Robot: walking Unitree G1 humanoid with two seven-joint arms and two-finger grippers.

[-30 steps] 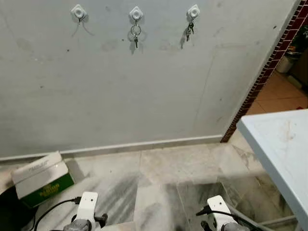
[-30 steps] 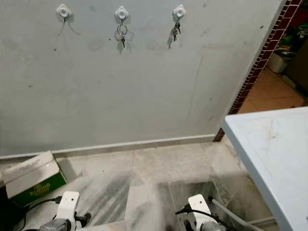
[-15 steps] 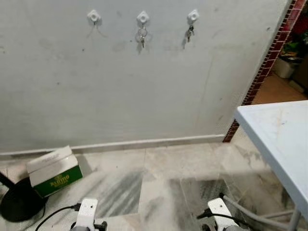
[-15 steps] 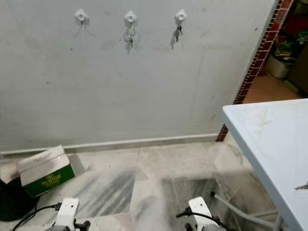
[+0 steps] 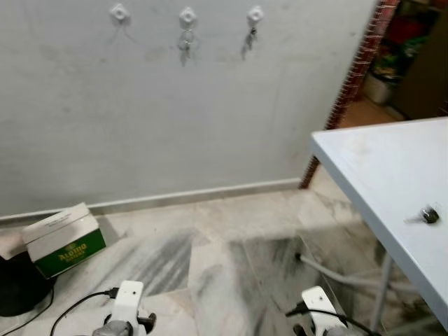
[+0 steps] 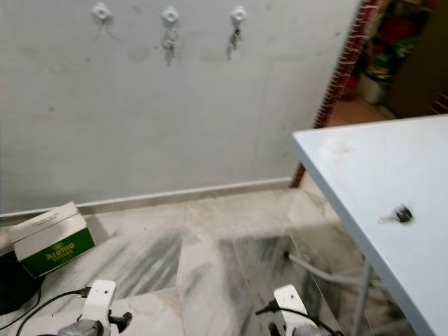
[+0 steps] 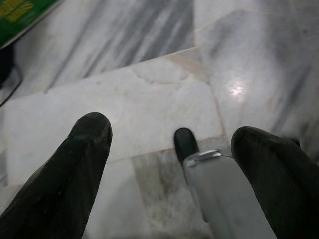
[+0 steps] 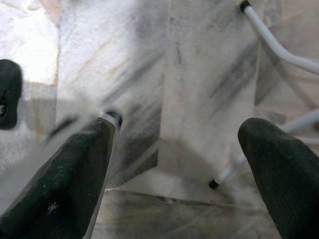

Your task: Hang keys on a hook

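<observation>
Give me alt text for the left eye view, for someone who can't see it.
Three white hooks on a grey wall: the middle and right ones hold keys, the left hook is bare. Another set of keys lies on a white table at right; a green and white box sits on the marble floor.

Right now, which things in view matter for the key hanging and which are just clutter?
Job:
- keys lying on the white table
- free left hook
- middle hook and right hook, each already holding keys

Lying about:
- green and white box on the floor by the wall
- black object beside it
</observation>
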